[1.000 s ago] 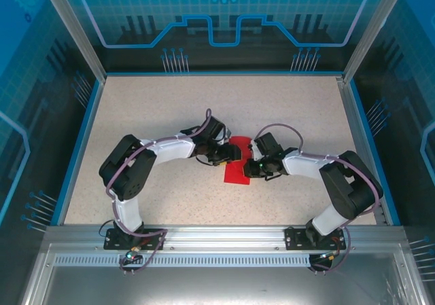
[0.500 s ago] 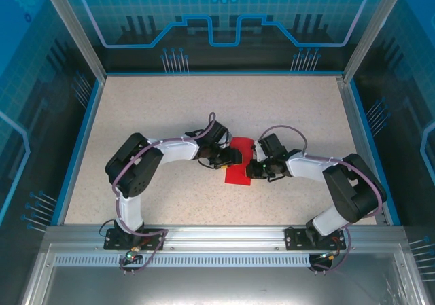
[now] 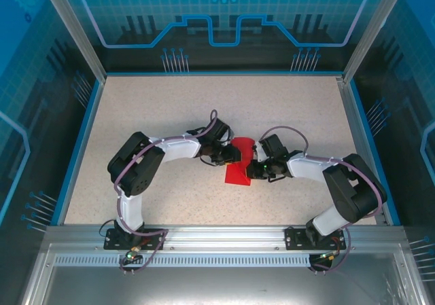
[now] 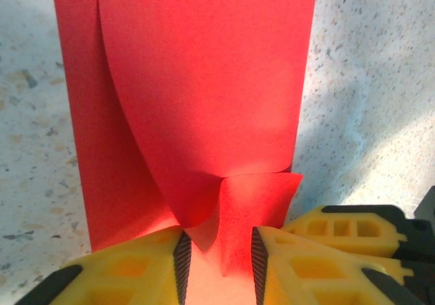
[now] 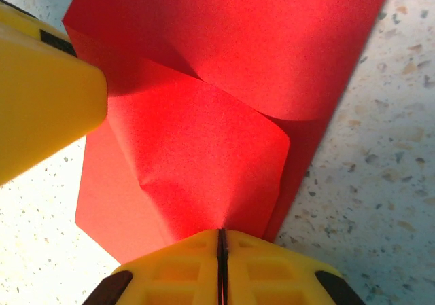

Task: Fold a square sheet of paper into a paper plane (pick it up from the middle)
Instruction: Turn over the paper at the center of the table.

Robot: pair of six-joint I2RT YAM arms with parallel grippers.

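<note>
**Overhead view with both wrist views.** The red sheet of paper (image 3: 239,168) lay near the middle of the speckled table (image 3: 149,115). It was folded to a narrow strip, with its long side running away from the arm bases.

- **Position of the grippers:** Your left gripper (image 3: 230,157) stood at the paper's left edge. Your right gripper (image 3: 253,170) stood at the paper's right edge, slightly nearer the bases. The two faced each other across the paper.
- **Left wrist view:** The upper layer of the paper curled up off the lower one. A loose fold of it hung between your two yellow fingers (image 4: 122,271). The jaws stood apart, with that fold unflattened between the dark pads. You cannot tell whether they pressed it or merely flanked it.
- **Right wrist view:** Your right gripper was clenched, its fingers meeting along a thin seam. The lifted flap of the paper narrowed into that seam, so this gripper was grasping the paper. One yellow finger of the left gripper (image 5: 41,94) showed at the paper's opposite edge.
- **Lower layer:** The lower layer of the paper lay flat on the table.
</note>
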